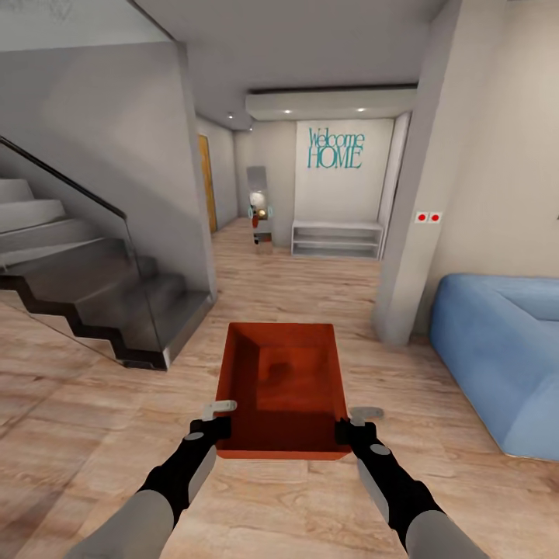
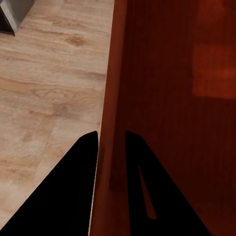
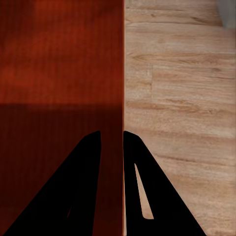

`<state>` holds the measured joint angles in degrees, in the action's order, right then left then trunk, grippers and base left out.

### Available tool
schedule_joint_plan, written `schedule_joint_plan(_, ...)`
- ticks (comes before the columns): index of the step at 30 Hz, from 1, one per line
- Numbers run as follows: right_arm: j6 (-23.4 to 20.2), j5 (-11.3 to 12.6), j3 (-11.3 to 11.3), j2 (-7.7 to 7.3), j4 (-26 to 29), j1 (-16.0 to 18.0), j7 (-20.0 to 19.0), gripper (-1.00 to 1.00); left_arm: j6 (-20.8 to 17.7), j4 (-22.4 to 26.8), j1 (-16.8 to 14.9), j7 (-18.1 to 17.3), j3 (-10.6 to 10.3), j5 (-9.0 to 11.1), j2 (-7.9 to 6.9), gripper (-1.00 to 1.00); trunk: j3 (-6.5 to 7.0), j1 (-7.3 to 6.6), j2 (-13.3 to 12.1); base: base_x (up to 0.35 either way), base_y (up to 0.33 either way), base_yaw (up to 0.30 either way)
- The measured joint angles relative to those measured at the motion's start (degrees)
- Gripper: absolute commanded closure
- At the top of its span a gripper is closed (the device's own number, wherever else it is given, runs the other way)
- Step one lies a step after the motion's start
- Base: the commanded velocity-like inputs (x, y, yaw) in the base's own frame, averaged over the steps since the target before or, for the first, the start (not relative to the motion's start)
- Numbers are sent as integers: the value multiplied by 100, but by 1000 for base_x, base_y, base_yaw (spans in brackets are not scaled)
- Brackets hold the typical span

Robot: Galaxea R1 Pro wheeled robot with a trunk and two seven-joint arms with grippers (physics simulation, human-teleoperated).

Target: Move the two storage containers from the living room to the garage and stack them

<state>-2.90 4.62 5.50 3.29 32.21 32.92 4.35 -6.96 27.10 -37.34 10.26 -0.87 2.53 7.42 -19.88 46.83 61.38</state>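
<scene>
Carrying step, in the living room. One orange-red storage container (image 1: 283, 388) is held out front above the wood plank floor (image 1: 310, 287), the left gripper (image 2: 112, 142) and right gripper (image 3: 112, 142) each with fingers pinching a side wall. Next, likely, a steady drive past the staircase (image 1: 85, 295) and blue sofa (image 1: 497, 349) toward the garage, keeping both grips level.

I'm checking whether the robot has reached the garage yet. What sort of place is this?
Not the garage: it looks like a home's living area opening onto an entry hall. Light wood plank floor, a blue sofa, a staircase and a "Welcome HOME" wall sign show it.
</scene>
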Motion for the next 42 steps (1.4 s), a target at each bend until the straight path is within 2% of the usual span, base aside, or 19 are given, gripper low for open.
schedule_joint_plan(42, -53, -5, 1, -1, 1, -1, 1, 100, -11, -34, -1, 20, -62, 83, -13, 100, 0, 0, 0, 324, 0, 0)
